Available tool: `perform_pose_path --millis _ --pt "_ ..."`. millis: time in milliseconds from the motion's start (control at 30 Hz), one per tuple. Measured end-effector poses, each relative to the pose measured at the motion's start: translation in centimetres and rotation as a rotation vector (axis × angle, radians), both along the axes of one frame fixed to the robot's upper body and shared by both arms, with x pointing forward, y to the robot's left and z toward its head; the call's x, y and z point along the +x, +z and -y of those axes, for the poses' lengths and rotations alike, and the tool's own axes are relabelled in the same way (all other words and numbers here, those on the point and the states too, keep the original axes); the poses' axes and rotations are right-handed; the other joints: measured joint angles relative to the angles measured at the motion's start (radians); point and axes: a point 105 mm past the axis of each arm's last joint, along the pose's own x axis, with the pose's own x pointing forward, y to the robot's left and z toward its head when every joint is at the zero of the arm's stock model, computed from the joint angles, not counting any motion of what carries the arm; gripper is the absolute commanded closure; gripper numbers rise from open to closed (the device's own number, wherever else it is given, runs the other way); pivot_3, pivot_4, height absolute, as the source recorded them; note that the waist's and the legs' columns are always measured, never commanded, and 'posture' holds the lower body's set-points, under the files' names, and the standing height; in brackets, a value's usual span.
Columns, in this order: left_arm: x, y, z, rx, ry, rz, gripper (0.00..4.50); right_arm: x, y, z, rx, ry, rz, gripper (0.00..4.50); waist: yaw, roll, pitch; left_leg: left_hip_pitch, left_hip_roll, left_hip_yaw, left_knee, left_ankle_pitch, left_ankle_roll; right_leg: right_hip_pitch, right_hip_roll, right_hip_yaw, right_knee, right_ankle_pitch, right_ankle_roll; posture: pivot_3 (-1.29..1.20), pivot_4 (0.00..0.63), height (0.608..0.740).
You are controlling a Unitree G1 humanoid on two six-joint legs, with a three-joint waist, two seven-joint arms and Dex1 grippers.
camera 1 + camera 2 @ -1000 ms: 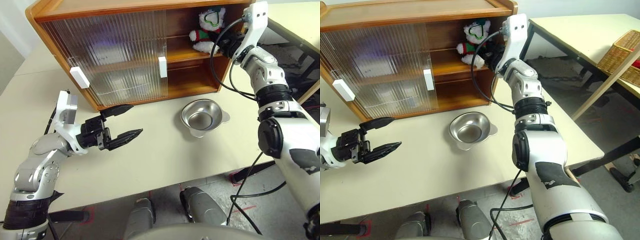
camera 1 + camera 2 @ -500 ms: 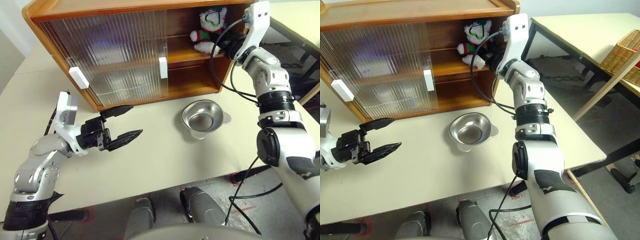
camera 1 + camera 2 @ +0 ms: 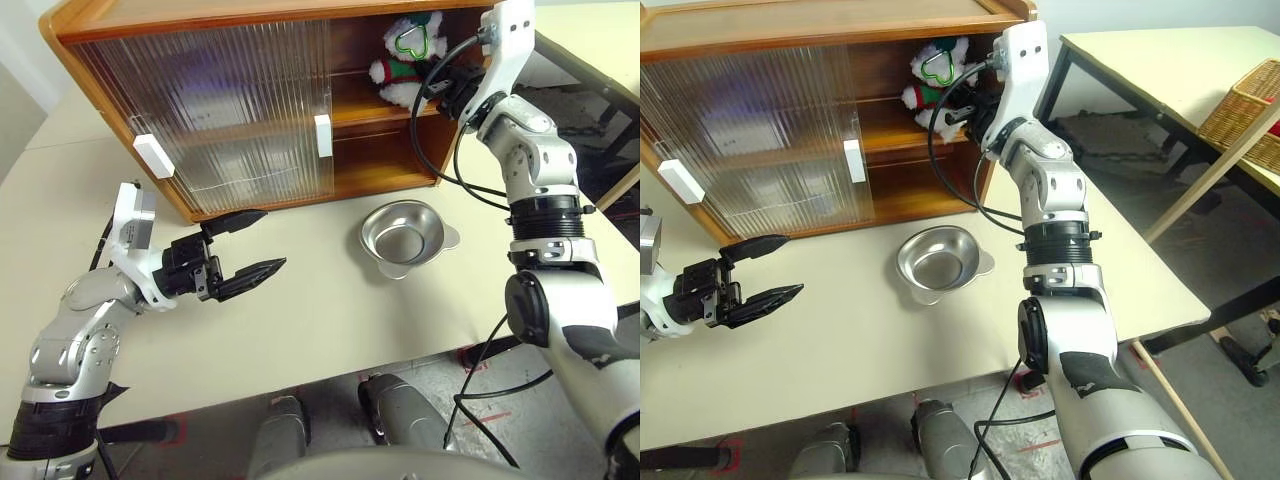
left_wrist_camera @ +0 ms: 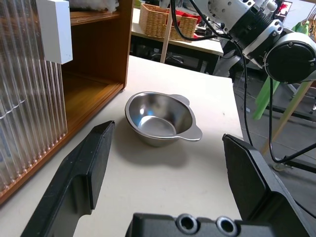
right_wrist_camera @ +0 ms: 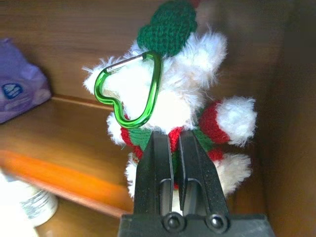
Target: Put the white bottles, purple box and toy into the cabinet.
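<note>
The toy is sitting on the cabinet upper shelf, the purple box lying beside it. Your right gripper is reaching in at the open side, fingers pinched together on the toy's front. Your left gripper is hovering spread wide above the table, steel bowl near.

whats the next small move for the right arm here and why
Probably settle the toy on the shelf and open the right gripper, then pull it straight back out of the cabinet. The toy sits on the upper shelf, the purple box lies further along that shelf, and a white bottle stands on the shelf below. The fingers are closed on the toy's clothing, so placing isn't finished, and only one bottle is visible.
</note>
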Motion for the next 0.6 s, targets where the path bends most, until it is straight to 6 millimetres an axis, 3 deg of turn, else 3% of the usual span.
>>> perform_pose_path --millis 67,167,500,600 --pt "0.0 0.0 0.0 0.0 0.0 0.0 0.0 0.0 -0.07 -0.09 -0.003 0.002 -0.004 4.47 0.002 0.0 0.0 0.0 0.0 0.0 0.001 0.001 0.0 0.001 0.0 0.0 0.0 0.001 -0.002 -0.21 0.095 0.74" --pt "0.02 0.0 -0.01 -0.001 0.003 0.0 0.0 0.01 -0.28 -0.29 -0.011 0.009 -0.016 3.7 0.003 0.0 0.0 0.001 -0.001 -0.001 0.002 0.004 0.001 0.001 0.0 0.0 0.0 0.0 -0.009 -0.21 0.096 0.74" --pt "0.07 -0.01 -0.01 -0.005 0.008 0.0 0.0 0.12 -0.33 -0.41 -0.004 -0.003 -0.012 0.02 0.009 0.0 0.0 0.001 -0.002 -0.001 0.0 0.008 0.005 0.001 0.0 0.0 0.0 0.003 -0.01 -0.2 0.095 0.74" --pt "0.08 -0.02 -0.01 -0.006 0.009 0.0 0.0 0.14 -0.3 -0.62 0.003 -0.002 -0.002 0.02 0.011 0.0 0.0 0.001 -0.002 -0.001 -0.001 0.008 0.005 0.001 0.0 0.0 0.0 0.003 -0.01 -0.2 0.096 0.74"
